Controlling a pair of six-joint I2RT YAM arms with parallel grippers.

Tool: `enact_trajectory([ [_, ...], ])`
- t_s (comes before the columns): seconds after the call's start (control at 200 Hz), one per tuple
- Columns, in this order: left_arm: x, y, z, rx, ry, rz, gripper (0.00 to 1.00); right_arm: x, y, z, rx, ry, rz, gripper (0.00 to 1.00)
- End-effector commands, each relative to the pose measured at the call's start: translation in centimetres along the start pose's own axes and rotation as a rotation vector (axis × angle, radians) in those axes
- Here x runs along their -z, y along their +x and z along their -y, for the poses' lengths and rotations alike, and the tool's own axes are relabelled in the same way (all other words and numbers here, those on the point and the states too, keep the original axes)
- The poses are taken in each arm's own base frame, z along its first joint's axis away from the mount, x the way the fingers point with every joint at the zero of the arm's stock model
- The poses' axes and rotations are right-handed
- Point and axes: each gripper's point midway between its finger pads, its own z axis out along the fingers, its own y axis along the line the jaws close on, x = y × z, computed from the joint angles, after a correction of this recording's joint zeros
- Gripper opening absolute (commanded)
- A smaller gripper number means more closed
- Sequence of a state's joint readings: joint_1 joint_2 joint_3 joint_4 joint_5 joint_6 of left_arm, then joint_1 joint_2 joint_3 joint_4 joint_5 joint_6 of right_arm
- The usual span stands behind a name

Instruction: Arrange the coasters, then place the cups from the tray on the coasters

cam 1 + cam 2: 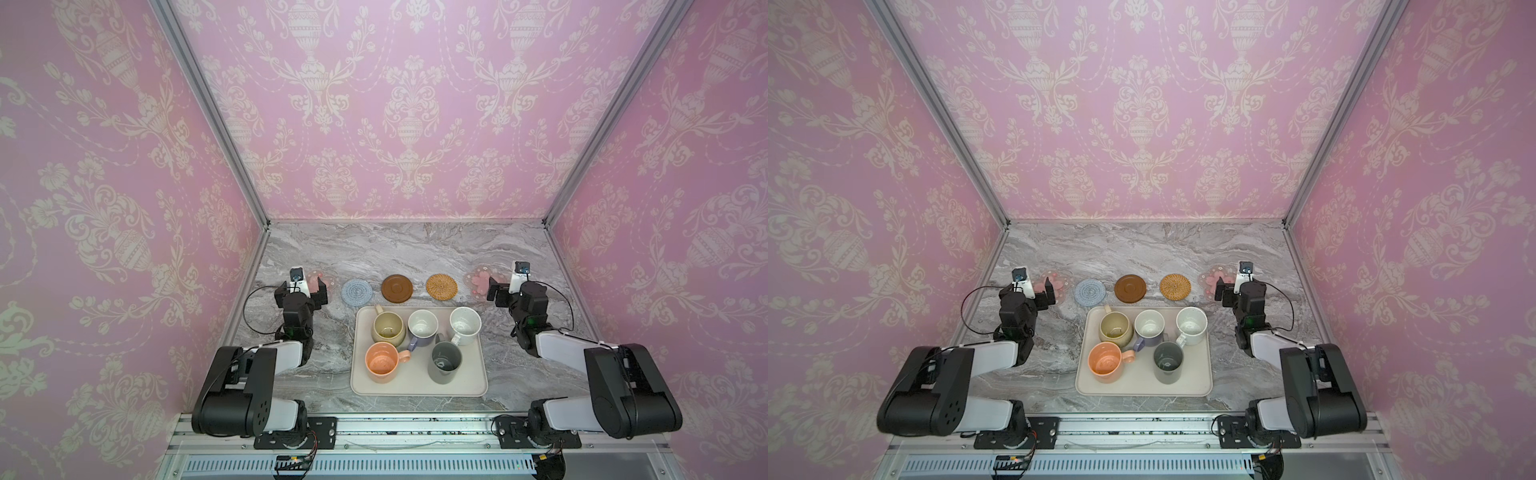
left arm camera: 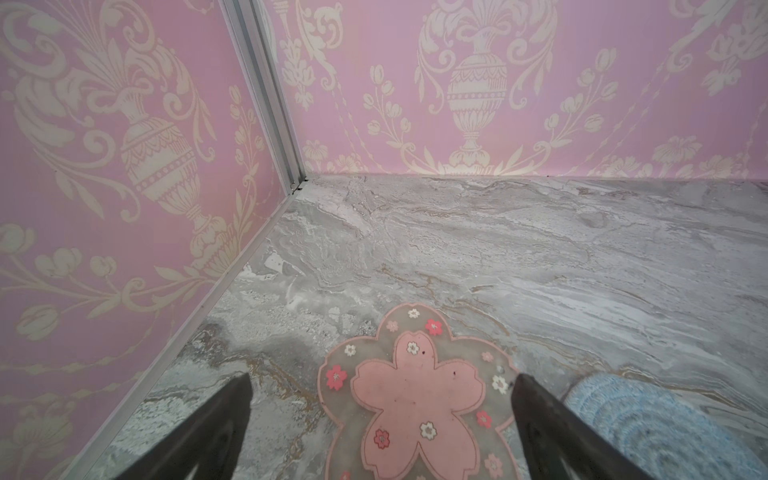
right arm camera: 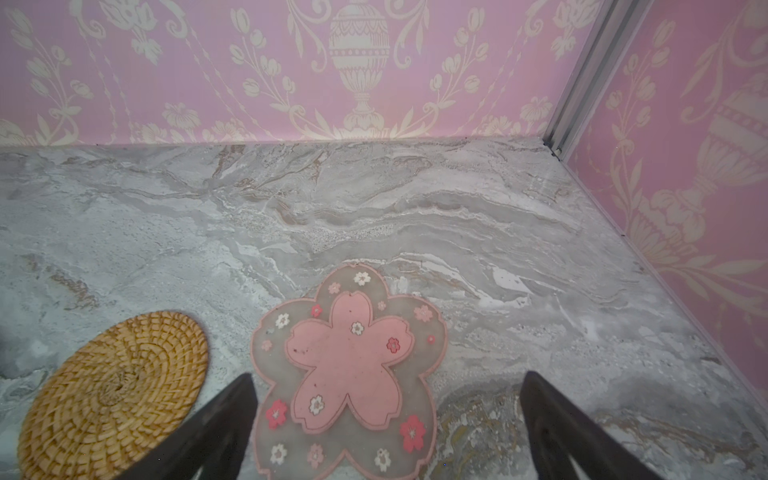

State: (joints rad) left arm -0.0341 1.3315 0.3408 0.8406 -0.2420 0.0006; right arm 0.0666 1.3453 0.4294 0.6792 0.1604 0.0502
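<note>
Five coasters lie in a row behind the tray (image 1: 415, 384): pink flower (image 1: 328, 279), blue-grey woven (image 1: 357, 292), brown disc (image 1: 397, 288), tan rattan (image 1: 441, 286), pink flower (image 1: 478, 279). On the tray stand the cups: olive-yellow (image 1: 388, 328), lavender (image 1: 423, 328), white speckled (image 1: 464, 325), peach-orange (image 1: 382, 361), dark grey (image 1: 446, 362). My left gripper (image 2: 382, 376) hovers open over the left flower coaster (image 2: 415, 399). Over the right flower coaster (image 3: 349, 365) my right gripper (image 3: 387, 375) is open too. Both are empty.
Pink wallpapered walls close in the marble table on three sides, with aluminium corner posts (image 1: 552, 220) at the back. A metal rail (image 1: 415, 428) carrying both arm bases runs along the front edge. The woven coaster (image 2: 648, 428) and the rattan one (image 3: 116, 390) lie just beside the grippers.
</note>
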Motion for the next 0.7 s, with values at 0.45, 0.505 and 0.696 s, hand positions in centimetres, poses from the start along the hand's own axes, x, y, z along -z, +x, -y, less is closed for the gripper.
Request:
enact_trajectory([
  [0.45,4.9,-5.2,0.4,0.106,-0.008,-0.205,0.96,5.2,-4.9,-0.3,-0.018,0.036,-0.14,1.0],
  [0.505,5.3,-5.6,0.4,0.126,-0.003,-0.217,0.93,5.8,-5.2,-0.6,-0.027,0.022,-0.138,1.0],
  [0.696,6.6,-6.6,0.7,0.177,0.0,-0.276,0.85,7.5,-5.7,-1.6,-0.033,-0.023,-0.132,1.0],
])
